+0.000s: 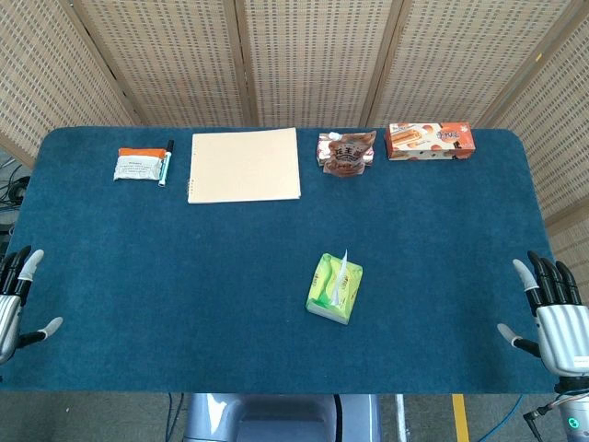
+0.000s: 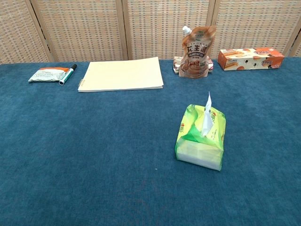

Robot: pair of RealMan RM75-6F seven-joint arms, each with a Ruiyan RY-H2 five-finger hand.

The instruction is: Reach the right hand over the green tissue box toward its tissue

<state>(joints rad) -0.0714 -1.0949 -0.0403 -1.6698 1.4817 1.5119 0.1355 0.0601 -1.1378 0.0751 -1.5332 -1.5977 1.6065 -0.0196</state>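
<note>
A green tissue box point(image 1: 334, 288) point(image 2: 201, 138) lies right of the table's middle, a white tissue point(image 1: 343, 261) point(image 2: 207, 118) standing up out of its top. My right hand point(image 1: 555, 318) hovers at the table's front right edge, well to the right of the box, fingers spread and holding nothing. Over at the front left edge, my left hand point(image 1: 16, 301) is likewise open and empty. Neither hand shows in the chest view.
Along the back of the blue table point(image 1: 184, 304) lie a small packet point(image 1: 138, 165) with a marker point(image 1: 166, 163), a tan notebook point(image 1: 244, 165), a brown spout pouch point(image 1: 346, 154) and an orange snack box point(image 1: 430, 141). Wicker screens stand behind.
</note>
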